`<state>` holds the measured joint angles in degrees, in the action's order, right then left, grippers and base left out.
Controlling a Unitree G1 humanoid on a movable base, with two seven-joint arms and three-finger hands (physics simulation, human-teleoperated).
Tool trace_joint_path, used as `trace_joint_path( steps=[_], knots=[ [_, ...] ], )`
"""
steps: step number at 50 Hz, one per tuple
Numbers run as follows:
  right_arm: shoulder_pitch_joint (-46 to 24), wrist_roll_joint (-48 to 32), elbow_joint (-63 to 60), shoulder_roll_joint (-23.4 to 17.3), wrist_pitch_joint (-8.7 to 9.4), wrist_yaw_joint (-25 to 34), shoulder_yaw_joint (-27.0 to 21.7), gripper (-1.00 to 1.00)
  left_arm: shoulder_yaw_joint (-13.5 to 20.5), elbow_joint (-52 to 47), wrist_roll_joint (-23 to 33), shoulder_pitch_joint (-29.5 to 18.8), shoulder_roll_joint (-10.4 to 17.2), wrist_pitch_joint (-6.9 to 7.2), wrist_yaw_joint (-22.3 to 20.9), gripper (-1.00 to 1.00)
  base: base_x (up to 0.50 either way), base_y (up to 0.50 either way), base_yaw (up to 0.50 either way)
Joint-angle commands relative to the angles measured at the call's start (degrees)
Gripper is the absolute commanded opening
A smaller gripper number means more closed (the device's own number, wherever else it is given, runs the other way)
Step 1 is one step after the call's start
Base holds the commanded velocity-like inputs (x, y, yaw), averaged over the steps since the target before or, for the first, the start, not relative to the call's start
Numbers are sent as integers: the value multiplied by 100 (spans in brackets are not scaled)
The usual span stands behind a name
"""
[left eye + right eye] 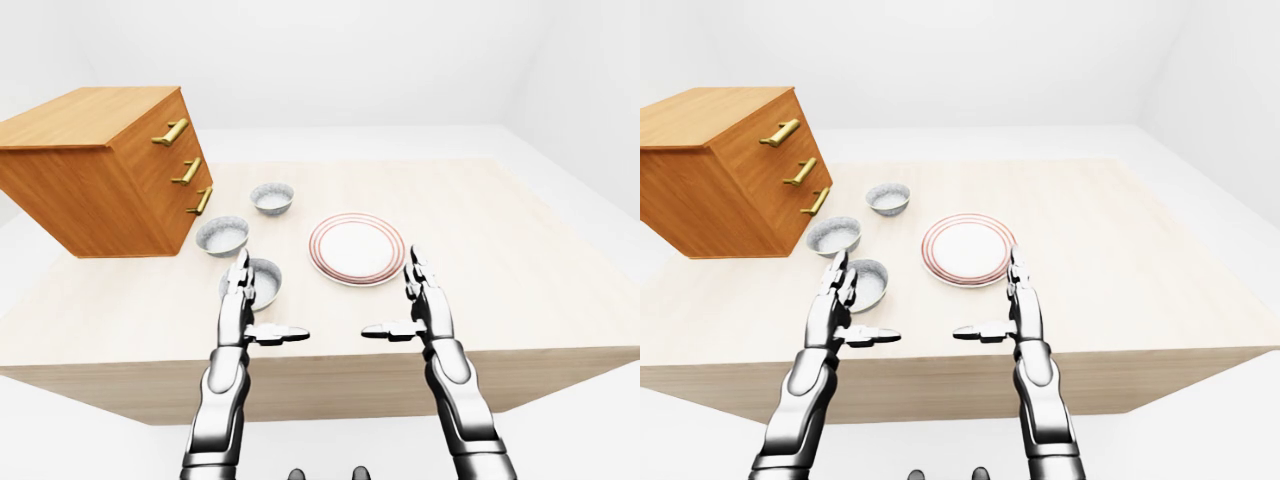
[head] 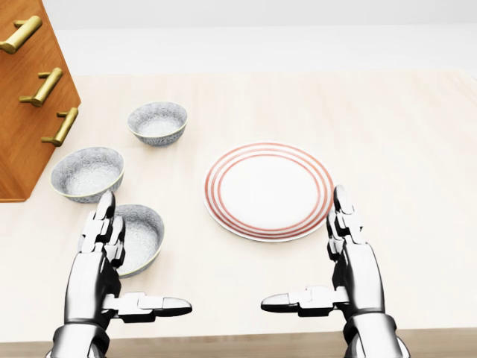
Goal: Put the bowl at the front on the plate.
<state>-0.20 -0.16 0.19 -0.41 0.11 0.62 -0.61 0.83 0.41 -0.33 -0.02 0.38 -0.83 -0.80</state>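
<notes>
In the head view we locate the front bowl [image 2: 145, 233] just beside the left hand [image 2: 97, 272], at its 1 o'clock; the right hand [image 2: 358, 276] is farther. Both hands are spread wide, empty

Grey bowl [image 2: 145, 237] left, ringed plate [image 2: 268, 190] right
The speckled bowl stands upright at the near side; the white plate with red rings lies flat, slightly farther, apart from it.

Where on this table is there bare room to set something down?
In the head view, bare: the table right of the plate, the strip above it, and the gap between left hand and right hand. Crowded: the left, where near bowl, middle bowl and far bowl sit beside the drawer chest.
</notes>
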Motion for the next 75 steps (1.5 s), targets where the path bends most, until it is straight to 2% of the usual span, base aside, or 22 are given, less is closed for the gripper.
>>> trace_joint_path(
  steps=[1, 14, 25, 28, 32, 35, 38, 40, 41, 42, 44, 45, 46, 47, 51, 55, 58, 60, 61, 69, 72, 75],
  knots=[
    [-43, -85, 23, -58, 31, 80, -77, 100, 138, 186, -63, -41, 63, -229, -122, 100, 0, 0, 0],
    [-46, -15, 121, -60, -110, 64, -140, 100, 123, 206, -41, -44, 67, -259, -118, 100, 0, 0, 0],
    [-17, -73, 3, -56, -31, 64, -95, 100, 127, 51, -71, 7, 61, -172, -128, 100, 0, 0, 0],
    [-28, -87, 17, -53, -2, 51, -93, 100, 244, -77, -265, 13, 64, -13, -110, 100, 0, 0, 0],
    [-29, -84, 40, -56, -21, 51, -102, 100, 316, -1012, -497, 469, 123, 583, -324, 100, 0, 0, 0],
    [-39, -89, 43, -54, -11, 44, -98, 100, 378, -1395, -436, 907, 149, 488, -607, 100, 0, 0, 0],
    [-50, -92, 51, -56, 3, 59, -88, 100, 576, -1959, -432, 1457, 206, 583, -1107, 100, 0, 0, 0],
    [-52, -82, 52, -57, -1, 70, -93, 100, 755, -2004, -364, 1568, 123, 560, -1184, 100, 0, 0, 0],
    [-49, -74, 57, -57, -15, 72, -99, 100, 991, -1984, -465, 1676, 60, 312, -1217, 100, 0, 0, 0],
    [-48, -77, 53, -56, -10, 70, -97, 100, 1134, -1994, -457, 1694, 5, 290, -1178, 100, 0, 0, 0],
    [-60, -77, 99, -62, -44, 77, -102, 100, 1348, -2100, -626, 1779, -31, 473, -1392, 100, 0, 0, 0],
    [-58, -77, 65, -58, 4, 76, -96, 100, 1605, -1857, -645, 1643, -120, 65, -1196, 100, 0, 0, 0],
    [-60, -79, 55, -57, 26, 75, -93, 100, 1673, -1864, -763, 1623, -140, 6, -1248, 100, 0, 0, 0],
    [-60, -83, 57, -55, 32, 74, -89, 100, 1663, -1987, -764, 1738, -64, 133, -1503, 100, 0, 0, 0],
    [-45, -66, 92, -57, -32, 90, -99, 100, 2060, -1868, -745, 1696, -251, -47, -1186, 100, 0, 0, 0],
    [-61, -71, 90, -62, 7, 87, -101, 100, 2380, -1811, -835, 1735, -342, -50, -849, 100, 0, 0, 0],
    [-61, -71, 124, -61, -14, 85, -103, 100, 2715, -1673, -896, 1741, -372, 32, -567, 100, 0, 0, 0],
    [-59, -85, 86, -56, 28, 68, -96, 100, 2793, -1690, -970, 1703, -357, 259, -483, 100, 0, 0, 0],
    [-59, -84, 101, -58, 12, 68, -98, 100, 2870, -1587, -961, 1639, -341, -2, -430, 100, 0, 0, 0],
    [-81, -81, 204, -65, -42, 69, -110, 100, 2966, -1480, -842, 1701, -338, -92, -293, 100, 0, 0, 0],
    [-90, -103, 173, -64, 25, 46, -103, 100, 3282, -1201, -963, 1749, -391, -417, -192, 100, 0, 0, 0],
    [-64, -121, 92, -57, 55, 27, -94, 100, 3434, -1019, -903, 1739, -400, -417, 130, 100, 0, 0, 0]
  ],
)
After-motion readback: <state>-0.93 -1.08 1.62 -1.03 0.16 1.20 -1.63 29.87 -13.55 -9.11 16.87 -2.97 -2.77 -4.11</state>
